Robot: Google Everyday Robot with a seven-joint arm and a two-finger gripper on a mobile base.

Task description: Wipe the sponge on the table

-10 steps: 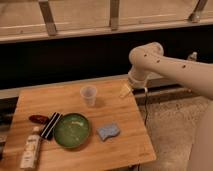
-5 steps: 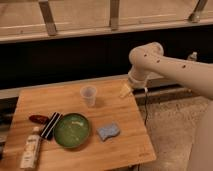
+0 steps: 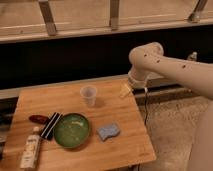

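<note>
The blue-grey sponge (image 3: 108,132) lies flat on the honey-coloured wooden table (image 3: 127,117), to the right of the green bowl (image 3: 72,130). My gripper (image 3: 125,90) hangs at the end of the white arm, over the table's far right edge, above and behind the sponge and apart from it. It holds nothing that I can see.
A clear plastic cup (image 3: 88,95) stands near the table's far middle. A black striped bar (image 3: 50,125) and a red object (image 3: 38,119) lie left of the bowl. A white bottle (image 3: 30,150) lies at the front left corner. A dark wall runs behind.
</note>
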